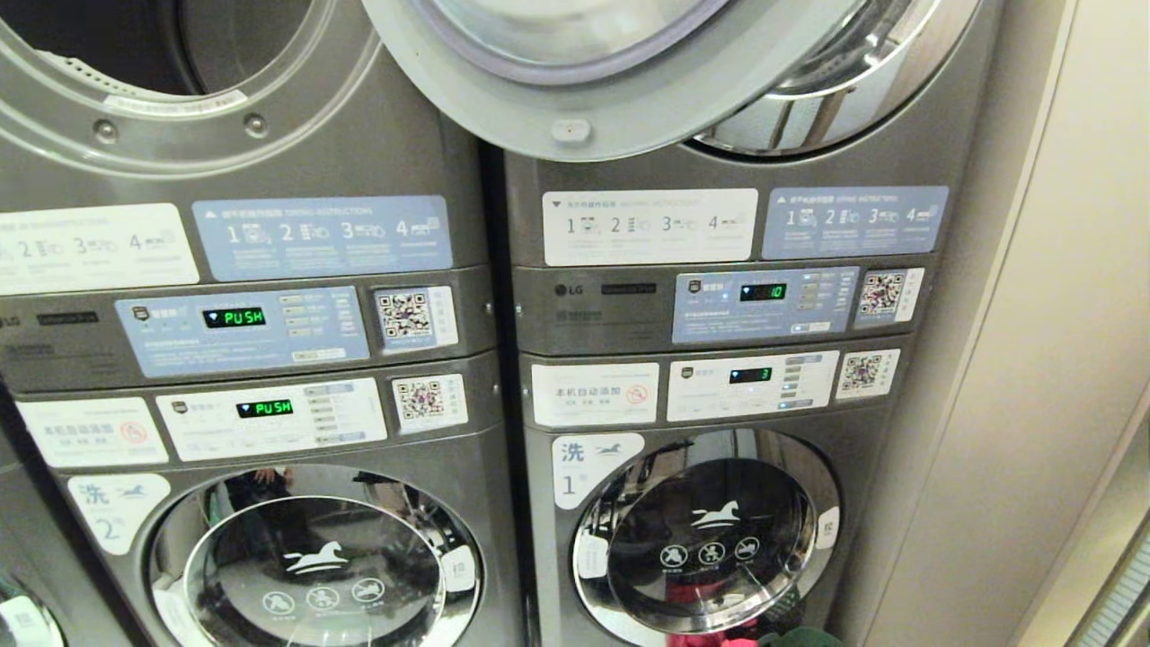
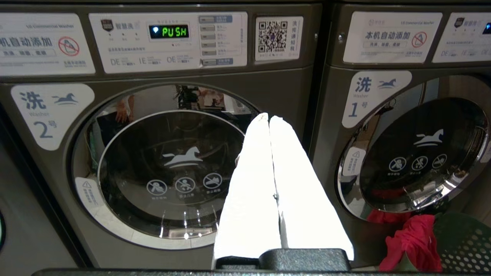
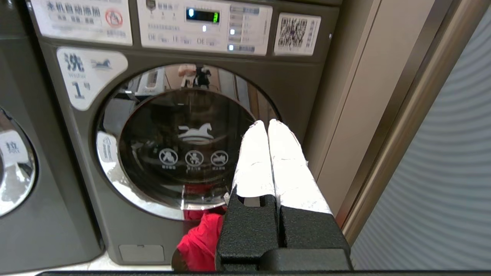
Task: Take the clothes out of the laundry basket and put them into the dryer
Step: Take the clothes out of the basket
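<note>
Two stacked grey-metal towers side by side — four machines counted. Upper left: dryer [image 1: 835,99] with round door [image 1: 611,81] swung open, ribbed steel drum showing. Below: two washers, washer 2 [image 2: 168,168] and washer 1 [image 3: 180,145], each with a round chrome-ringed dark glass door, closed. Left gripper [image 2: 268,119] clenched, white tapered fingers pressed together, empty. Right gripper [image 3: 267,123] likewise clenched, empty. Red clothes [image 2: 412,241] crumpled in a dark perforated laundry basket [image 2: 464,241] — just before washer 1.
</note>
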